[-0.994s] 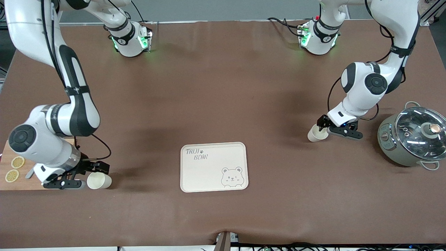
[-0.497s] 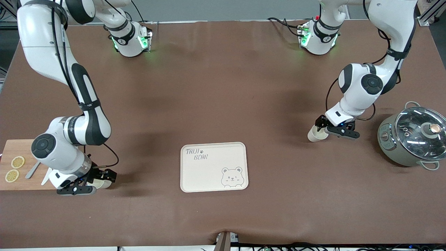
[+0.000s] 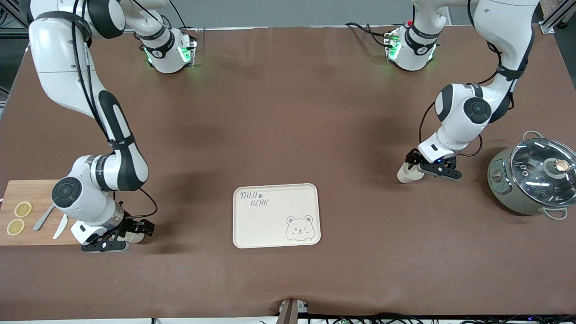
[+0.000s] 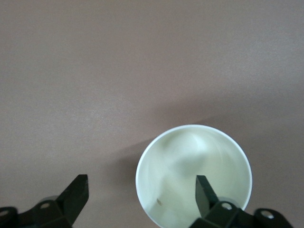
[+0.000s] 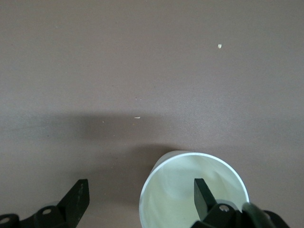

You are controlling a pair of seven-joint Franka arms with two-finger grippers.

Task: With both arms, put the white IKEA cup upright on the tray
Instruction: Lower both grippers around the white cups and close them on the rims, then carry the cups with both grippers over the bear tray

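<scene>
Each gripper, right and left, straddles one cup's wall with wide-open jaws, gripping nothing yet, ready for the tray.

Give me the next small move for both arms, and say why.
Likely close both on the cup walls. The left end effector is open with one finger inside the cup by the pot, one outside; the right end effector stands the same at the cup by the board. Neither wall is pinched yet.
</scene>
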